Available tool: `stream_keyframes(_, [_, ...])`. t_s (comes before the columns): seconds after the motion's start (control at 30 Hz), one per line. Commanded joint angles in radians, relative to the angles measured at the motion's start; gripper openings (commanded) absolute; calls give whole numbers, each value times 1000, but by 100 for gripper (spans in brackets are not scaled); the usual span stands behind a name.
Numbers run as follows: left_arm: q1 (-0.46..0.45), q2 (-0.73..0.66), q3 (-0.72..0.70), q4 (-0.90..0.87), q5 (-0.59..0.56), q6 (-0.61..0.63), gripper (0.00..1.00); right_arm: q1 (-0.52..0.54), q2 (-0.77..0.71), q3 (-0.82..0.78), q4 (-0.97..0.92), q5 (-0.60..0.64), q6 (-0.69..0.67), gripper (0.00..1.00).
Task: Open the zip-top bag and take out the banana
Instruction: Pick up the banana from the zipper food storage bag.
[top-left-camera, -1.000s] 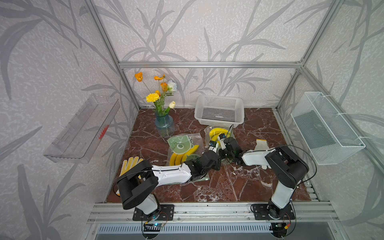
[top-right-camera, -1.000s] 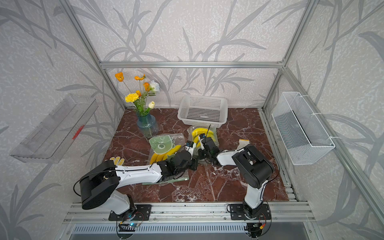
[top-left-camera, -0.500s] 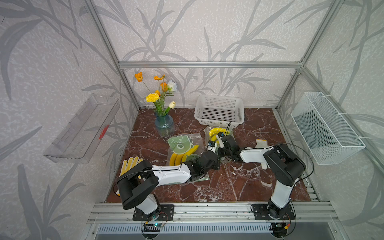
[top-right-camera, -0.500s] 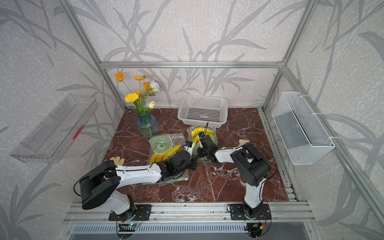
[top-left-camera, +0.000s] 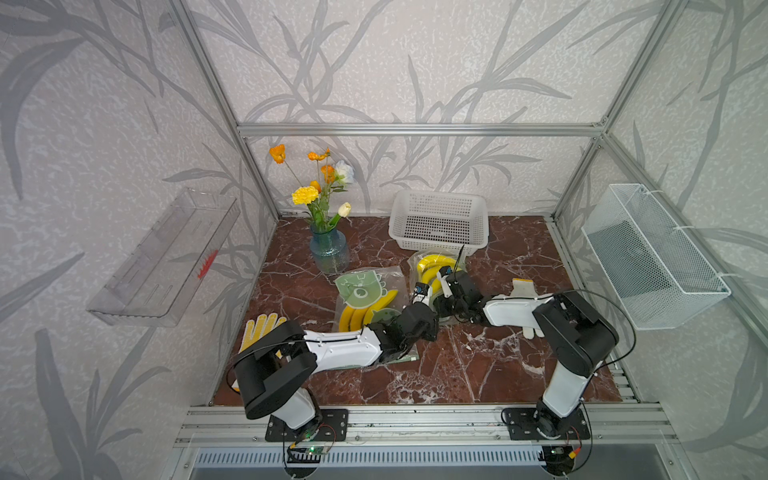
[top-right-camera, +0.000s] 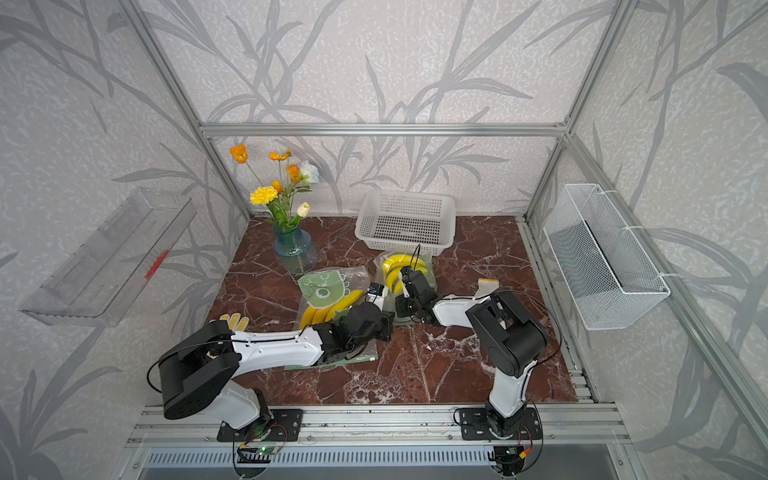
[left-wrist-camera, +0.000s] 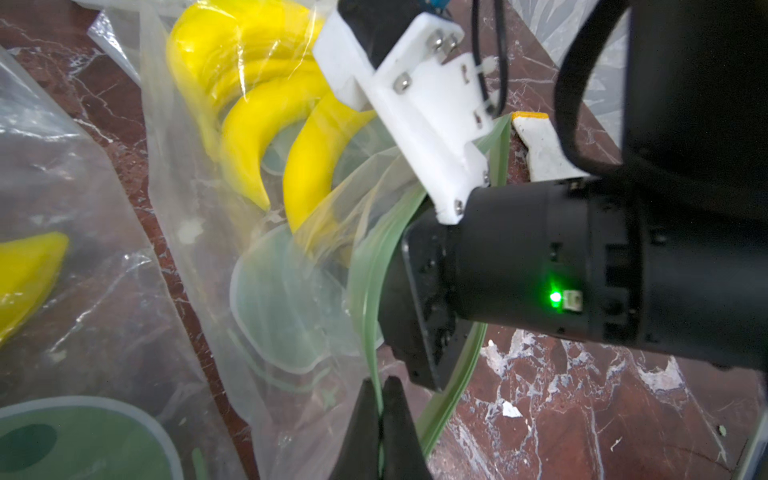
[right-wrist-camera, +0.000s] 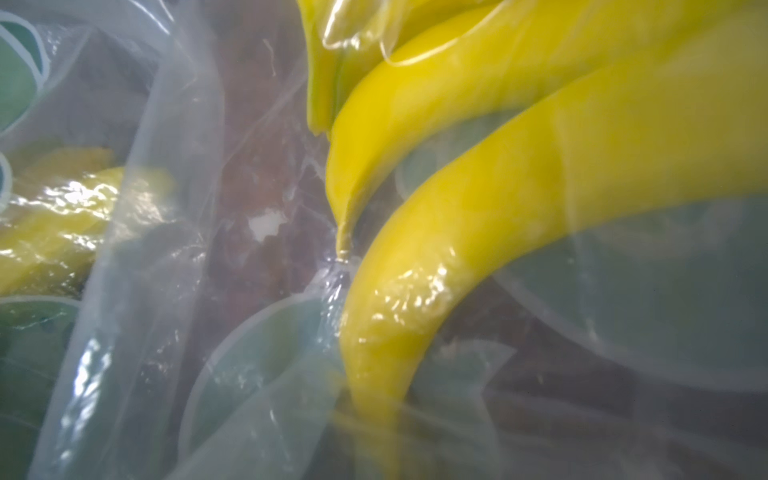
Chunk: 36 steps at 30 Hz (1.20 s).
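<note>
marble table (top-left-camera: 498, 374) carries everything. white basket (top-left-camera: 436, 244) at the back, nothing seen in it. target zip-top bag (left-wrist-camera: 266, 299) lies just in front of the basket, mouth gaping, bunch of bananas (left-wrist-camera: 307, 166) inside. second bag (top-left-camera: 365, 299), also with bananas, lies beside it. bag film looks thin, soft, slippery. bananas look firm, smooth, light; best taken across one curved body near mid-length. right gripper (top-left-camera: 441, 291) reaches into the mouth, fingers hidden, spread cannot be told. left gripper (left-wrist-camera: 380, 411) is pinched together on the green zip strip (left-wrist-camera: 365, 282)
</note>
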Motion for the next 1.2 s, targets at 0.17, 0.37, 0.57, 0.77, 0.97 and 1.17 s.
stream_keyframes(0.17, [25,-6,50,-96,-91,26,0,-4,-146,-47,-239,-96,-36,15])
stream_keyframes(0.37, [30,35,100,-119,-94,50,0,-4,-252,-74,-318,-164,-67,15])
stream_keyframes(0.57, [31,56,102,-91,-65,43,0,-4,-352,-102,-422,-276,-115,14])
stream_keyframes(0.77, [32,57,99,-79,-65,49,0,-4,-521,-163,-504,-327,-121,12])
stream_keyframes(0.97, [32,73,110,-80,-48,58,0,-5,-689,-178,-547,-468,-113,13])
stream_keyframes(1.17, [32,73,111,-73,-47,61,0,-6,-807,-189,-636,-511,-126,13])
